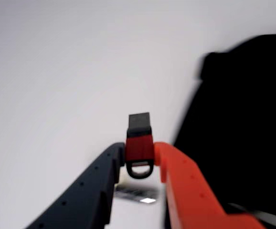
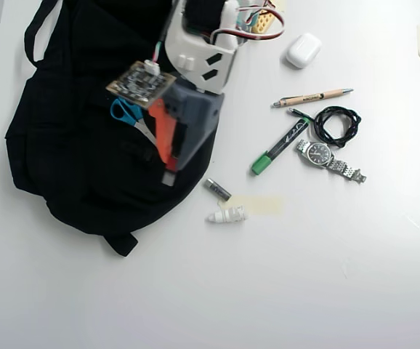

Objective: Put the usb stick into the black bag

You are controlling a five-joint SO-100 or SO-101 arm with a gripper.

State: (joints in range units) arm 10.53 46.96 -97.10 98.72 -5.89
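two fingers of the tool (image 1: 139,160) pinch the tiny red usb stick (image 1: 139,143) thinly beside the soft black fabric bag (image 2: 72,145); risk: slips onto white worktop (image 2: 268,291).

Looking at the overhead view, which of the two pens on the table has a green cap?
The black marker, green-capped; the tan pen above it has none.

Watch (image 2: 331,158), pen (image 2: 313,97), green marker (image 2: 279,147), white case (image 2: 302,51), scissors (image 2: 128,115).
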